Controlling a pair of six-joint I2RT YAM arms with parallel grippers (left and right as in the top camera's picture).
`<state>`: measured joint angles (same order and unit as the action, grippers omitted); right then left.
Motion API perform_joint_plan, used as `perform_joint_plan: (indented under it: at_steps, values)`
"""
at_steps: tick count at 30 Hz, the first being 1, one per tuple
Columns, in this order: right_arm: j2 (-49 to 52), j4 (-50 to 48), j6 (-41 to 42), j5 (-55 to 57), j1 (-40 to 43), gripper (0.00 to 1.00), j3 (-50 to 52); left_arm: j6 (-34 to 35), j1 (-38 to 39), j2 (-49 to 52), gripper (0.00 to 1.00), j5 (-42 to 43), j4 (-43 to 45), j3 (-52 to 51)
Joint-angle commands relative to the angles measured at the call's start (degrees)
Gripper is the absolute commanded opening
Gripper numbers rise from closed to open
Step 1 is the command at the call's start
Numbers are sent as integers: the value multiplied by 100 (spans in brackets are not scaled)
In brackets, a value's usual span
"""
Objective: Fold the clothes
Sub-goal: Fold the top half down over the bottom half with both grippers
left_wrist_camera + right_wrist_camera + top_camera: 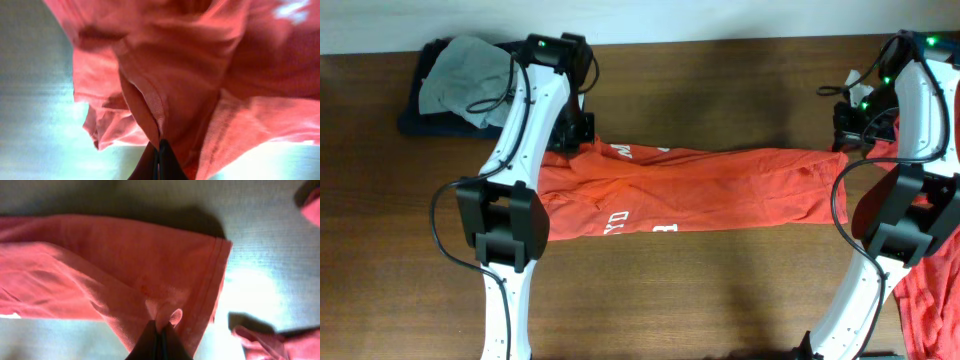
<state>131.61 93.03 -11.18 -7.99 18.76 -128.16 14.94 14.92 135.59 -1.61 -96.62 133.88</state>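
Nearest the front edge of the table [720,310], off to the right: a second orange-red garment [932,290], lying crumpled, probably waiting its turn. Further in, across the middle, stretched lengthways as a long folded band: the orange-red T-shirt [720,190], with white lettering [620,222] showing toward its left end. Pinched at both ends: left fingers [170,165] closed tight on a bunched seam of the cloth, right fingers [172,347] closed just as tight on a small pleat close inside the stitched hem [215,280]. Gripped that way, most likely, to keep the band taut and flat, ready for laying both ends down together without letting the layers slip. Hard to tell whether resting on the wood or raised just off it. Farthest back, at the left corner: a grey and dark heap of cloth [460,75], well apart from the work.
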Motion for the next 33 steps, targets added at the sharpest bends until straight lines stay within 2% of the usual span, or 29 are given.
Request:
perform_joint_plan:
  at_steps: [1, 8, 19, 24, 33]
  values:
    - [-201, 146, -66, 223, 7, 4, 85, 0, -46, -63, 1, -254, -11, -343]
    - [-192, 348, 590, 730, 7, 4, 1032, -4, -46, -63, 1, -258, -13, -811]
    - [-192, -470, 861, 1193, 31, 4, 2599, -2, -435, -63, 1, -533, -13, -1808]
    - [-190, -828, 1088, 1471, 162, 4, 2787, 83, -822, -63, 1, -313, -13, -2098]
    - [-190, -1080, 1084, 1362, 223, 4, 2789, 83, -859, -63, 1, -291, -13, -2114]
